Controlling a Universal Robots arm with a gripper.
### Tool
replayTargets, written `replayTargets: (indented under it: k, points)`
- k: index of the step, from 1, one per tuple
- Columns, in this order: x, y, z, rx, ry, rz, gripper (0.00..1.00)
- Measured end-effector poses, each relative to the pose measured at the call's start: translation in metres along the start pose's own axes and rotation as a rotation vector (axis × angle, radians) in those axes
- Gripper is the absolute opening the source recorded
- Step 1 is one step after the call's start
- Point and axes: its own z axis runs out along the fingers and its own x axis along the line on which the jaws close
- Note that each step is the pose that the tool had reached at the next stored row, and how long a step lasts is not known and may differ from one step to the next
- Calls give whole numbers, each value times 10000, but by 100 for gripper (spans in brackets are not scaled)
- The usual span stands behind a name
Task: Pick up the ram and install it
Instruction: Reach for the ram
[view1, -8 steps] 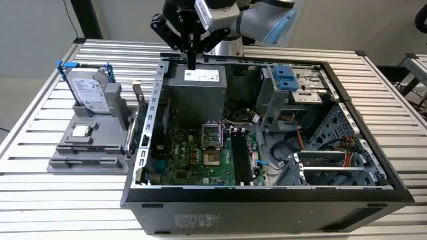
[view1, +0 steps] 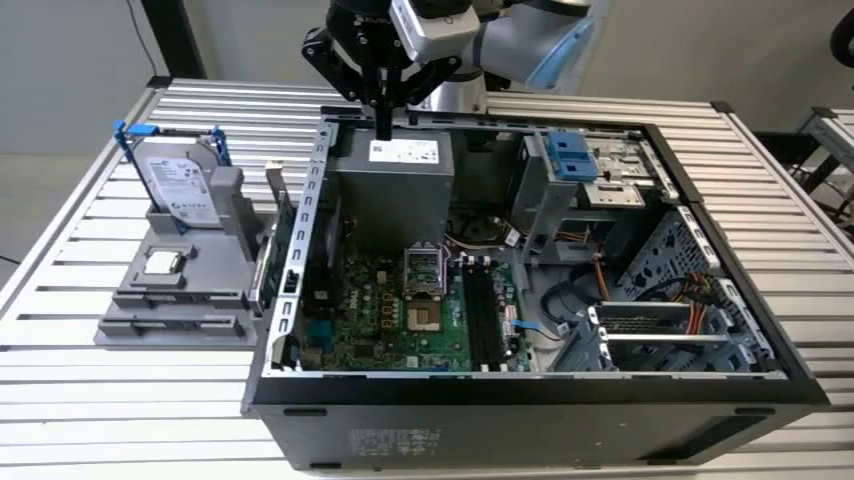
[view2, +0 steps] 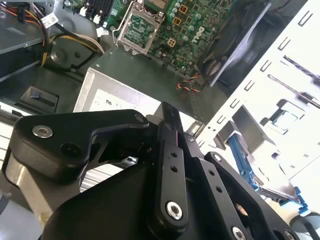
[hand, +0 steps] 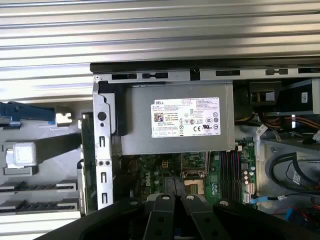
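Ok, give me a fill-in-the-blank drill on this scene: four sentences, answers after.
1. The hand hangs above the grey ____ inside the computer case.
2. The hard drive stands upright in the grey holder and carries ____ rails.
3. The ram stands on edge in the holder's front ____.
4. The processor chip lies flat on the ____.
Missing words: power supply; blue; slots; holder.

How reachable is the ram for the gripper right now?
Probably yes. The ram stands on edge in the gray holder's front slots, top uncovered; the gripper hangs above the power supply, nothing between them.
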Motion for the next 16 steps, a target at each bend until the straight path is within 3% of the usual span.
replayTargets:
  k: [6,16]
  points:
    - [16,-1,0,0,0,1,0]
    - [196,-14,-4,-1,-1,-1,0]
